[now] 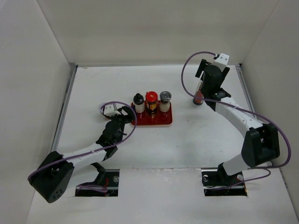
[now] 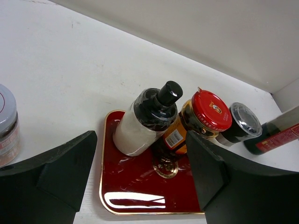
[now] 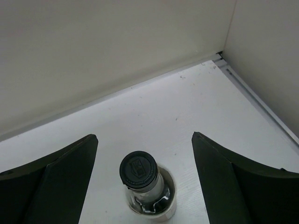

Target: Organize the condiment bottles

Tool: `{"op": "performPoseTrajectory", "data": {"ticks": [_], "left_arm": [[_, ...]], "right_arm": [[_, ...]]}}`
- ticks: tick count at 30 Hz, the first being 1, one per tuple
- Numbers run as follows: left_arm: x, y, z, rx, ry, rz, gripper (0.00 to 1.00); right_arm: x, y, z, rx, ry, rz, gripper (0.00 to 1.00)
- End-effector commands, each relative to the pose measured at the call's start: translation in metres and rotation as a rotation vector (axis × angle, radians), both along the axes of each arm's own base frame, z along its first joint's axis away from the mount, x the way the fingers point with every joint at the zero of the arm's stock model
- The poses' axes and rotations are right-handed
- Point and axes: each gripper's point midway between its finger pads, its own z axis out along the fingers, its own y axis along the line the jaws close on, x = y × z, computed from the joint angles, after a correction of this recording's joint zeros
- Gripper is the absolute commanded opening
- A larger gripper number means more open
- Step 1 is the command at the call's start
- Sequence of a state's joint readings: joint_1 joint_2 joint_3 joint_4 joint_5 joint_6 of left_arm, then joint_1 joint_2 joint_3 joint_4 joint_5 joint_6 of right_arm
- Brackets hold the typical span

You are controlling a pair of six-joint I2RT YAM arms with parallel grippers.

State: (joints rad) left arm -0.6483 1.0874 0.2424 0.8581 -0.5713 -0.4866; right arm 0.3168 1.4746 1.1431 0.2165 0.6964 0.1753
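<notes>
Left arm (image 1: 84, 154): nearest of all, it runs from its base at the near left edge of the table (image 1: 196, 140) up toward the tray.
Pale-lidded jar (image 2: 5, 126): seen at the left edge of the left wrist view, it stands on the table left of the tray and not on it.
Left gripper (image 1: 122, 114) (image 2: 141, 135): jaws spread wide and holding nothing, just beside the tray's left edge, facing the row of bottles.
Tray (image 1: 161, 122) (image 2: 135, 198): flat, red with a gold rim, mid-table, left of centre.
Black-capped white bottle (image 1: 138, 102) (image 2: 138, 128): upright on the tray, leftmost of the row along its far side.
Red-lidded jar (image 1: 151, 100) (image 2: 210, 112): on the tray, middle of the row, close against the white bottle.
Grey-lidded jar (image 1: 165, 99) (image 2: 245, 122): on the tray, right end of the row, right beside the red-lidded jar.
Tall black-capped bottle (image 1: 199, 97) (image 2: 273, 139) (image 3: 145, 184): clear glass with a red label, upright on the table, right of the tray and well apart from it.
Right gripper (image 1: 202, 89) (image 3: 145, 136): jaws wide apart, one finger on each side of the tall bottle, neither touching it in the right wrist view.
</notes>
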Motion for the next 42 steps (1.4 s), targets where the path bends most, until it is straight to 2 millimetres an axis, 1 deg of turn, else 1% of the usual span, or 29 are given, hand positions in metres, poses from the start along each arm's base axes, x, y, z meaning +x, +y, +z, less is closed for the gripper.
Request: {"op": "performPoseTrajectory", "data": {"ticks": [1, 4, 5, 8, 9, 10, 11, 12, 13, 14, 17, 20, 21, 24, 28, 32, 35, 39, 42], "left_arm": [[-0.001, -0.001, 0.014, -0.047, -0.046, -0.008, 0.76], [0.0, 0.002, 0.012, -0.043, -0.042, 0.002, 0.76], [0.001, 0.002, 0.012, -0.042, -0.04, 0.002, 0.76], [0.0, 0.0, 0.014, -0.047, -0.046, -0.004, 0.76], [-0.001, 0.0, 0.014, -0.048, -0.048, -0.004, 0.76], [0.0, 0.001, 0.012, -0.044, -0.043, -0.002, 0.76], [0.001, 0.001, 0.011, -0.042, -0.039, 0.001, 0.76], [0.002, 0.001, 0.01, -0.039, -0.035, 0.002, 0.76], [0.002, 0.001, 0.01, -0.04, -0.037, 0.002, 0.76], [0.001, 0.001, 0.013, -0.043, -0.041, -0.001, 0.76], [-0.001, 0.003, 0.015, -0.052, -0.052, 0.002, 0.76], [0.001, 0.003, 0.012, -0.045, -0.041, 0.004, 0.76], [0.0, 0.003, 0.013, -0.047, -0.044, 0.004, 0.76], [-0.002, 0.003, 0.017, -0.056, -0.056, 0.004, 0.76], [0.0, 0.007, 0.014, -0.05, -0.048, 0.018, 0.76], [-0.001, 0.006, 0.016, -0.053, -0.051, 0.014, 0.76], [0.001, 0.006, 0.013, -0.045, -0.041, 0.019, 0.76], [-0.001, 0.006, 0.016, -0.05, -0.05, 0.018, 0.76], [0.001, 0.008, 0.013, -0.044, -0.041, 0.025, 0.76]], "right_arm": [[0.01, 0.002, -0.012, -0.01, 0.038, 0.014, 0.86], [0.014, 0.0, -0.021, -0.017, 0.062, 0.009, 0.8], [0.015, -0.002, -0.023, -0.016, 0.063, 0.007, 0.76], [0.018, -0.001, -0.026, -0.016, 0.063, 0.006, 0.59], [0.018, -0.002, -0.026, -0.015, 0.06, 0.001, 0.52], [0.018, -0.002, -0.024, -0.02, 0.054, -0.003, 0.43], [0.017, -0.003, -0.02, -0.024, 0.04, -0.011, 0.35], [0.013, -0.007, -0.014, -0.026, 0.014, -0.03, 0.3], [0.01, -0.008, -0.005, -0.023, -0.022, -0.037, 0.28], [0.005, -0.006, 0.004, -0.023, -0.057, -0.033, 0.27], [-0.015, 0.009, 0.034, -0.024, -0.13, -0.006, 0.26], [-0.036, 0.023, 0.059, -0.031, -0.171, 0.033, 0.25], [-0.041, 0.028, 0.064, -0.027, -0.183, 0.049, 0.25], [-0.058, 0.058, 0.073, -0.01, -0.198, 0.129, 0.25], [-0.074, 0.104, 0.07, -0.023, -0.17, 0.252, 0.25], [-0.085, 0.14, 0.075, -0.018, -0.178, 0.343, 0.25], [-0.092, 0.165, 0.074, -0.006, -0.175, 0.413, 0.25], [-0.096, 0.207, 0.067, 0.028, -0.173, 0.527, 0.25], [-0.096, 0.227, 0.07, 0.051, -0.185, 0.572, 0.25]]}}
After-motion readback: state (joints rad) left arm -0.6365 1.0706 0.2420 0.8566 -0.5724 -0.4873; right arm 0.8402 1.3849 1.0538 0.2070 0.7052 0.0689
